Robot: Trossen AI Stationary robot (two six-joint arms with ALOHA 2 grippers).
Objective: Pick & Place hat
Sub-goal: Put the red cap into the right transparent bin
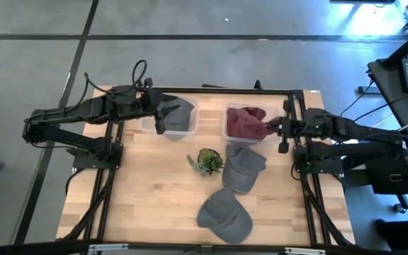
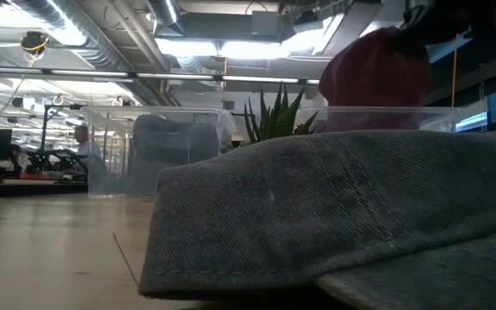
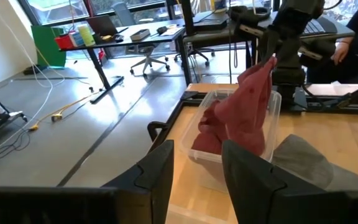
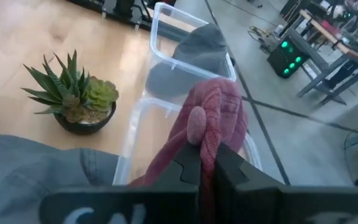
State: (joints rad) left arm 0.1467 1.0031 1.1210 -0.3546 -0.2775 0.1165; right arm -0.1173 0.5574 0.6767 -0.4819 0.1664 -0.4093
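A dark red hat (image 1: 246, 124) hangs from my right gripper (image 1: 273, 127) over the right clear bin (image 1: 229, 138); this gripper is shut on it. In the left wrist view the red hat (image 3: 244, 109) reaches down into that bin (image 3: 207, 165). My left gripper (image 3: 194, 171) is open and hovers at the left clear bin (image 1: 147, 126), where a grey hat (image 1: 180, 113) lies. Two more grey hats rest flat on the table, one at the middle (image 1: 244, 168) and one near the front edge (image 1: 224, 216). The front one fills the low view (image 2: 334, 215). My right gripper pinches a bunched fold of the red hat's crown (image 4: 205, 146), just below its top button (image 4: 196, 118), between the two fingers. The fingers come from the table's right side. The hat hangs slack below them (image 3: 253, 93), its lower part inside the right bin.
A small potted succulent (image 1: 207, 161) stands at the table's middle, between the bins and the loose grey hats. Both bins sit along the far edge. Bare wood lies on the table's left half (image 1: 133, 184). Desks and chairs show beyond the table.
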